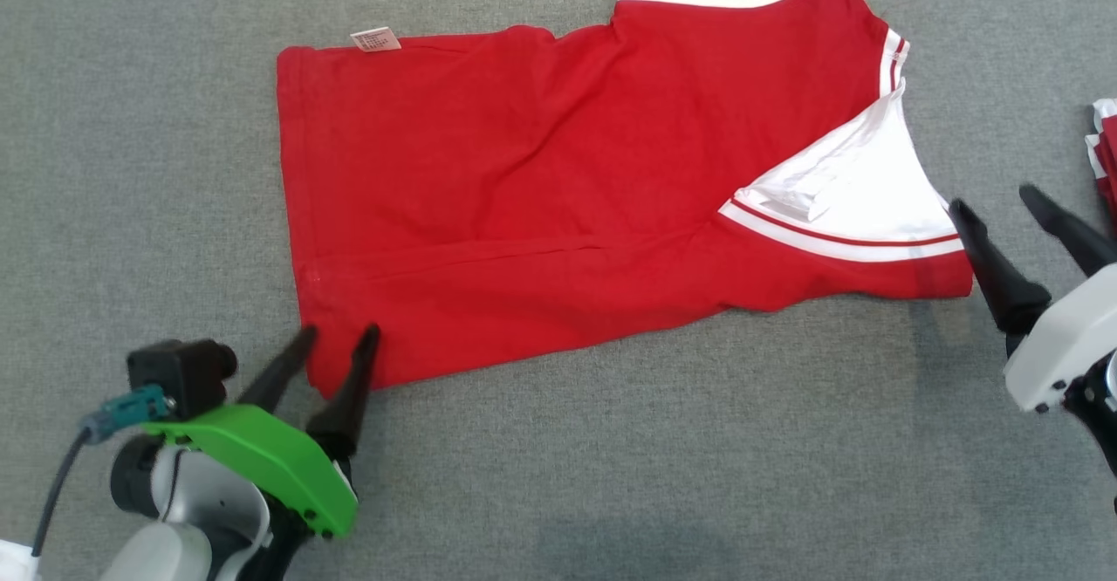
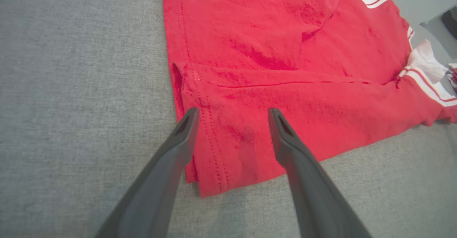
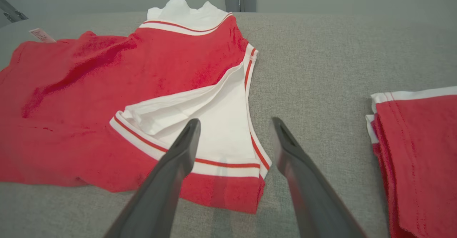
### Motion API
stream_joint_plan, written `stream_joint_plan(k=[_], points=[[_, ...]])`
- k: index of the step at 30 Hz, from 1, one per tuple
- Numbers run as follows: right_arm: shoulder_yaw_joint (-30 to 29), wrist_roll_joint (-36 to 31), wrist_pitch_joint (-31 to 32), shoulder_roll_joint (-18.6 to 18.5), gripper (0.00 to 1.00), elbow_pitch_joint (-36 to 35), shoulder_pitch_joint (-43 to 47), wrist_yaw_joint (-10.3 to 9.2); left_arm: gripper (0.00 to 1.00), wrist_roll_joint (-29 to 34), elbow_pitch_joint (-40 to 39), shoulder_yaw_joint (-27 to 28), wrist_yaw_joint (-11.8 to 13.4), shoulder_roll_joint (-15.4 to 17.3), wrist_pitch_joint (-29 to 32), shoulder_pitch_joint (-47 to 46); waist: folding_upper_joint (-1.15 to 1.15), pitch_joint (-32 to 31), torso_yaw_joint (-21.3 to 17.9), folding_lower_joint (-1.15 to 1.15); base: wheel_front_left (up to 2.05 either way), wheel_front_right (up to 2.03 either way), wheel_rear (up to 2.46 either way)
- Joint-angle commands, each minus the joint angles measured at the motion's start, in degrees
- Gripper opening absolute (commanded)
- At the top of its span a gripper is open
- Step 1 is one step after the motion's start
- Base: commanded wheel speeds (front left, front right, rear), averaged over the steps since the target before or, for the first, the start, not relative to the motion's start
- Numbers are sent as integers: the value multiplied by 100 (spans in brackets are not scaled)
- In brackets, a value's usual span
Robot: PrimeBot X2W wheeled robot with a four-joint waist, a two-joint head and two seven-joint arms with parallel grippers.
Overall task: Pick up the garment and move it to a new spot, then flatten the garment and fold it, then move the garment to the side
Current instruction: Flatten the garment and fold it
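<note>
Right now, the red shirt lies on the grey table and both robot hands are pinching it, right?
No: neither pinches. The left wrist view shows the left gripper open over the red shirt; the right wrist view shows the right gripper open too. The rest is right.

From the head we look steeply down on the grey table [image 1: 558, 476]. The red shirt [image 1: 524, 197] spreads from 9 to 2 o'clock, our left gripper [image 1: 341, 330] enters at 7 and our right gripper [image 1: 990, 196] at 3.

Our left wrist camera sits close over the shirt's hem corner, facing along its jaws towards the collar at 1 o'clock.

Our right wrist camera looks low across the collar end to the far table edge at 12, with a folded stack [image 3: 421, 159] at 3.

All three views share the shirt's middle. The head and right wrist views share the care label [image 1: 375, 39].
</note>
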Motion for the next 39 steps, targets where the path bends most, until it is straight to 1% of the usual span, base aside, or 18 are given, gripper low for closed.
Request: stream_joint_plan(k=[1, 3, 7, 13, 19, 22, 25, 26, 27, 28, 29, 30, 31, 35, 37, 39], points=[[26, -97, 122, -87, 100, -31, 170, 2, 100, -113, -121, -43, 50, 47, 135, 166, 40, 45, 5, 0, 0, 0, 0], [176, -182, 281, -270, 100, -34, 293, 2, 100, -97, -190, -63, 99, 175, 292, 243, 40, 110, -2, 0, 0, 0, 0], [406, -354, 453, -520, 100, 162, 371, 1, 100, -191, -213, -108, 141, 257, 534, 272, 40, 229, 7, 0, 0, 0, 0], [400, -262, 514, -578, 100, 302, 320, 1, 100, -233, -74, -86, 135, 377, 739, 166, 40, 324, 63, 0, 0, 0, 0], [300, -175, 572, -574, 100, 375, 410, 1, 100, -281, 177, -84, 107, 284, 738, 44, 40, 340, 96, 0, 0, 0, 0], [341, -53, 665, -551, 100, 421, 433, 1, 100, -260, 328, -134, 110, 286, 809, -2, 40, 358, 96, 0, 0, 0, 0], [398, 69, 761, -517, 100, 478, 373, 1, 100, -325, 469, -198, 55, 259, 895, -57, 40, 372, 88, 0, 0, 0, 0], [433, 120, 804, -507, 100, 502, 342, 1, 92, -330, 498, -213, 27, 251, 901, -76, 40, 374, 83, 0, 0, 0, 0], [492, 162, 859, -524, 100, 518, 309, 2, 23, -359, 511, -239, -6, 228, 913, -92, 40, 374, 78, 0, 0, 0, 0], [535, 223, 906, -529, 73, 537, 273, 2, 0, -374, 525, -296, -64, 225, 971, -117, 40, 371, 71, 0, 0, 0, 0], [591, 294, 943, -539, 4, 548, 238, 2, 0, -381, 525, -359, -135, 238, 1026, -125, 40, 359, 69, 0, 0, 0, 0], [624, 378, 987, -559, 0, 555, 219, 2, 0, -403, 506, -377, -164, 244, 1051, -126, 40, 345, 72, 0, 0, 0, 0], [629, 463, 1034, -595, 0, 568, 188, 2, 0, -417, 492, -358, -171, 279, 1076, -143, 40, 327, 75, 0, 0, 0, 0], [464, 838, 1283, -786, 0, 506, 150, 2, 0, -464, 416, -334, -283, 629, 1402, -229, 40, 193, 115, 0, 0, 0, 0], [404, 997, 1476, -905, 0, 443, 163, 2, 0, -561, 316, -304, -338, 810, 1622, -236, 40, 110, 102, 0, 0, 0, 0], [295, 1174, 1715, -944, 0, 340, 234, 1, 0, -650, 131, -263, -354, 980, 1830, -183, 40, 26, 81, 0, 0, 0, 0]])
